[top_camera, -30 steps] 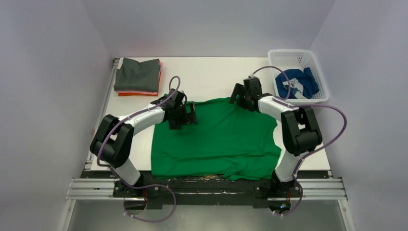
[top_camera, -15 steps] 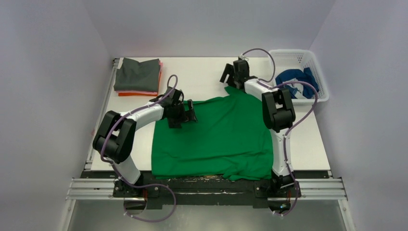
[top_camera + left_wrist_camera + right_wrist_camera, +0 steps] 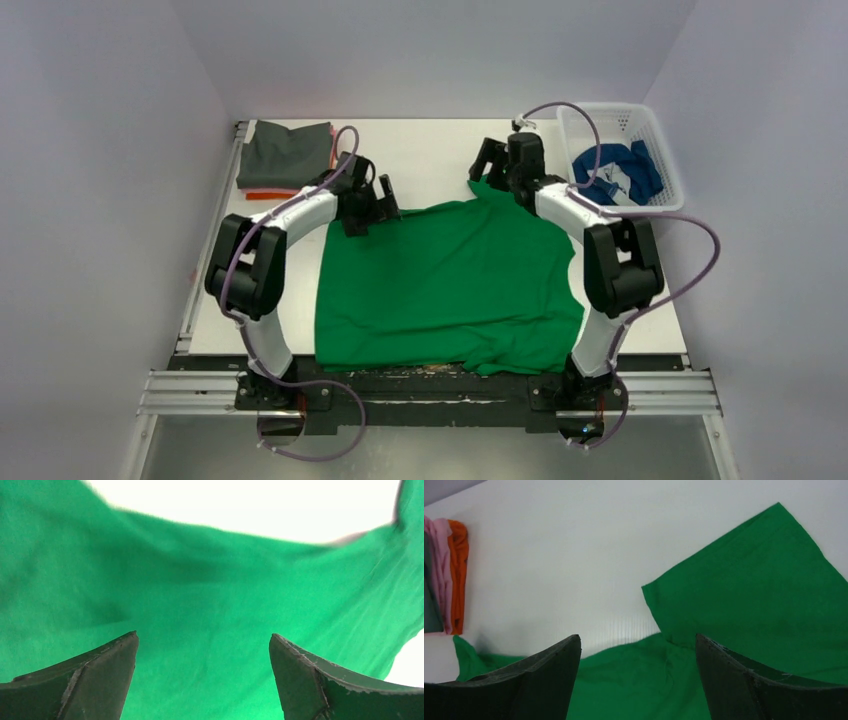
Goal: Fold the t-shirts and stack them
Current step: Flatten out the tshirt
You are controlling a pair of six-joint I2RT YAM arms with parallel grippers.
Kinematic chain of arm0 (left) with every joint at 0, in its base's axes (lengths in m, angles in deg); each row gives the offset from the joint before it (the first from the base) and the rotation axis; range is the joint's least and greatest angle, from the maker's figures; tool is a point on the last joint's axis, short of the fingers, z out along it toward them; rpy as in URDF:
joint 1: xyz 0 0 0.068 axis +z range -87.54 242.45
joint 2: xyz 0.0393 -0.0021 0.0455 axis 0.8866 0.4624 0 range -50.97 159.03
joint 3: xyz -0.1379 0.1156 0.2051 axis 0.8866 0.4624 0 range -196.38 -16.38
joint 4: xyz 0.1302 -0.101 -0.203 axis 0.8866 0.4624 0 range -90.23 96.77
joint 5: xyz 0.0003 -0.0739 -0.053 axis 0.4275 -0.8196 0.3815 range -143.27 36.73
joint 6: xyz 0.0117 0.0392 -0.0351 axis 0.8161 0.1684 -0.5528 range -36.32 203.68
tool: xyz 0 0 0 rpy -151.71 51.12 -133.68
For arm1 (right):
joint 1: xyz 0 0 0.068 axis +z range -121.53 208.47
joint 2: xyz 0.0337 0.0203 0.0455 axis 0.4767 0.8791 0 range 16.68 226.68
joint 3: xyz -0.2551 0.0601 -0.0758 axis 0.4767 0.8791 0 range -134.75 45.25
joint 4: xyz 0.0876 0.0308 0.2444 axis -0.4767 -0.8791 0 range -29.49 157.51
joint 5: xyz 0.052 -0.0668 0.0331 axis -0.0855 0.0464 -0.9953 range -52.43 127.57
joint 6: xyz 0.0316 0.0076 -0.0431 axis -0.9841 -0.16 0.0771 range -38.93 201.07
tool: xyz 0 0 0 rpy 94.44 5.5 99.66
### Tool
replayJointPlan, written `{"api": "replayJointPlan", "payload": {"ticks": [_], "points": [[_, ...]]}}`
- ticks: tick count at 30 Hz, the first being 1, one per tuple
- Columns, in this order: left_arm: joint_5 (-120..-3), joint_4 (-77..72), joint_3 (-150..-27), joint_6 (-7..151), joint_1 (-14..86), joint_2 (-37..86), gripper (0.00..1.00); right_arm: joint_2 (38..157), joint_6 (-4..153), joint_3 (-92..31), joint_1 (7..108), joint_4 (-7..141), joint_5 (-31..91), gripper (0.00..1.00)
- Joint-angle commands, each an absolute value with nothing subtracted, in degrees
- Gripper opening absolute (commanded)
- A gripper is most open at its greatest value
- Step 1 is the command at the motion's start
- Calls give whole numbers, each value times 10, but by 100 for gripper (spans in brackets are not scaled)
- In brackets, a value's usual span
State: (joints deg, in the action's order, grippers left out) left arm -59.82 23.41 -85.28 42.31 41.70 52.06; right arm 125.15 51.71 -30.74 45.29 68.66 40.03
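The left gripper (image 3: 380,202) is held released, jaws apart, with the green t-shirt (image 3: 450,280) spread directly beneath and to its right. The right gripper (image 3: 487,170) is likewise parted. The shirt's far corner is seen just ahead of its fingertips and lies farther off, on the table below them.

Table (image 3: 430,150): green t-shirt (image 3: 440,285); stack (image 3: 288,158) (folded); basket (image 3: 661,128)

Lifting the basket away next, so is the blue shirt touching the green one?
Apart. Top view shows the blue shirt inside the basket, the green shirt on the table outside it.
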Motion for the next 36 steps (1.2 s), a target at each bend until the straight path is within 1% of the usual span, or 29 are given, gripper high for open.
{"api": "replayJointPlan", "payload": {"ticks": [1, 6, 8, 11, 12, 14, 16, 17, 20, 23, 25, 27, 29, 31, 34, 36], "points": [[-597, 234, -950, 421, 445, 599, 100, 1171, 522, -209, 453, 735, 378, 82], [-571, 259, -1096, 438, 458, 703, 100, 1123, 512, -165, 453, 720, 383, 82], [-555, 289, -1202, 447, 473, 758, 100, 1108, 512, -158, 452, 717, 388, 83], [-601, 377, -1395, 431, 503, 841, 100, 1095, 515, -154, 452, 706, 394, 83], [-615, 379, -1431, 427, 510, 853, 100, 1093, 516, -152, 452, 701, 398, 83], [-618, 380, -1458, 423, 515, 846, 100, 1091, 517, -148, 453, 693, 397, 82], [-623, 372, -1420, 430, 512, 803, 100, 1094, 518, -150, 453, 670, 397, 83], [-626, 364, -1376, 434, 507, 769, 100, 1097, 518, -151, 453, 654, 394, 83], [-580, 363, -1207, 450, 484, 650, 100, 1097, 518, -142, 460, 608, 407, 83], [-522, 366, -1019, 462, 436, 517, 100, 1088, 526, -125, 465, 556, 433, 83], [-501, 356, -928, 469, 404, 447, 100, 1079, 525, -116, 468, 530, 451, 83], [-491, 359, -862, 464, 380, 407, 100, 1075, 523, -108, 470, 503, 461, 83], [-491, 378, -823, 457, 369, 397, 100, 1078, 522, -99, 471, 484, 468, 83], [-478, 397, -816, 451, 368, 413, 100, 1085, 521, -93, 471, 474, 480, 83], [-493, 405, -837, 458, 367, 469, 100, 1102, 518, -96, 470, 462, 490, 83], [-513, 403, -864, 464, 367, 519, 100, 1116, 514, -101, 471, 467, 476, 83]]}}
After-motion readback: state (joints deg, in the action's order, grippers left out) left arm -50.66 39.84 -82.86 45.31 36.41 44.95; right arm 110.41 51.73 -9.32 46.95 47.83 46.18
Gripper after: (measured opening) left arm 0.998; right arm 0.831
